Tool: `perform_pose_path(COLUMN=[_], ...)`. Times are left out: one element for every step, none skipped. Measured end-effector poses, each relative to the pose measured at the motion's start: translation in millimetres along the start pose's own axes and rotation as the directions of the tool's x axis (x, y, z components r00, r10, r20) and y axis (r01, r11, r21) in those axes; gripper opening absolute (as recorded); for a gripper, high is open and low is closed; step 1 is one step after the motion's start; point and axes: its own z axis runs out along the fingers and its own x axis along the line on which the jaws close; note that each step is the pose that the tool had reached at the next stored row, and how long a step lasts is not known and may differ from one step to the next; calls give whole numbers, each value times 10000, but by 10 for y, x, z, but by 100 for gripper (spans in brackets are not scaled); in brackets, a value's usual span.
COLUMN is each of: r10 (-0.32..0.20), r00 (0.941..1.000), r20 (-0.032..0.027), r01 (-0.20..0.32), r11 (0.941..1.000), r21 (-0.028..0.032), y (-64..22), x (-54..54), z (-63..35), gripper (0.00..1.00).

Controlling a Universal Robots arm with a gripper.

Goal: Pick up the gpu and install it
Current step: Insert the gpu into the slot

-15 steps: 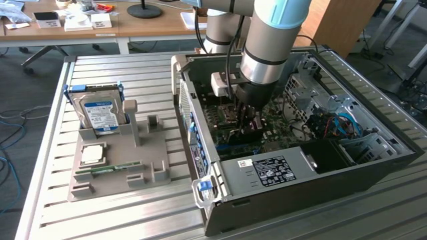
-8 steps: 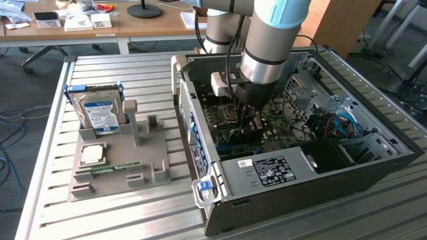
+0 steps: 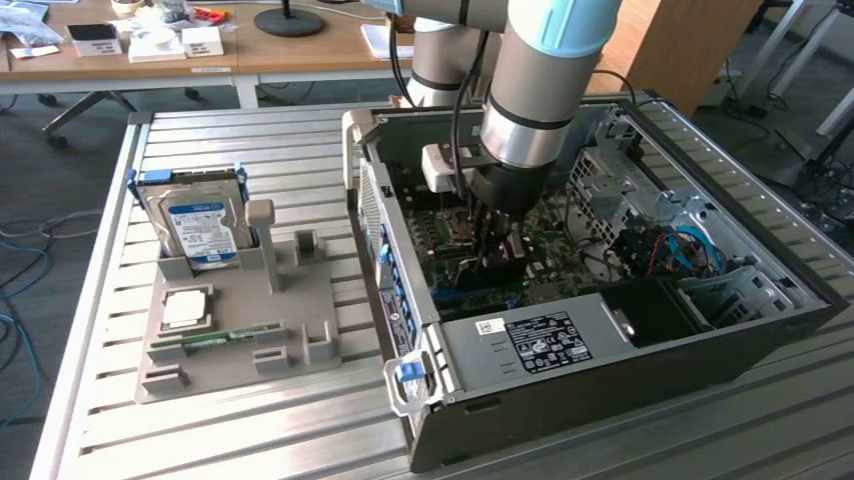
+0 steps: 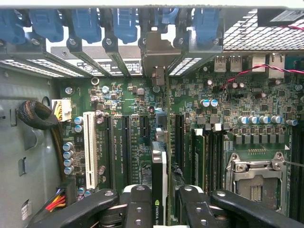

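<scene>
The gpu (image 4: 159,167) is seen edge-on in the wrist view, a thin dark card with a green-logo label, standing upright over a long slot of the green motherboard (image 4: 128,142). Its silvery metal bracket (image 4: 156,54) lies against the case's rear slot openings. My gripper (image 4: 164,209) is shut on the card, one black finger on each face. From the exterior view, my gripper (image 3: 491,238) reaches down into the open computer case (image 3: 747,350), with the gpu (image 3: 489,268) dark below it at the board.
A grey fixture tray (image 3: 307,300) on the exterior view's left holds a silver hard drive (image 3: 200,228), a processor chip (image 3: 184,308) and a green memory stick (image 3: 220,338). The case's power supply (image 3: 534,342), drive cage (image 3: 741,290) and cables stand clear of the gripper. A processor socket (image 4: 256,183) lies beside the slots.
</scene>
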Motion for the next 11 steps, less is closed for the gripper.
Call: perform_pose_path(r10=[12,23,35,44,51,54,55,54,53,52,52], r00=[10000,10000,10000,10000,10000,10000,10000,10000,10000,10000,10000], r20=[3,3,3,1,2,3,3,4,4,3,3], r01=[-12,-23,-35,-44,-51,-54,-55,-54,-53,-52,-52], r11=[10000,10000,10000,10000,10000,10000,10000,10000,10000,10000,10000], r21=[1,2,2,1,2,4,4,4,4,3,3], y=[0,1,2,2,4,6,10,12,15,16,16], x=[0,0,0,0,0,1,1,1,1,1,1], z=[3,6,9,10,11,13,15,17,18,18,18], gripper=[26,26,26,26,26,26,26,26,26,26,26])
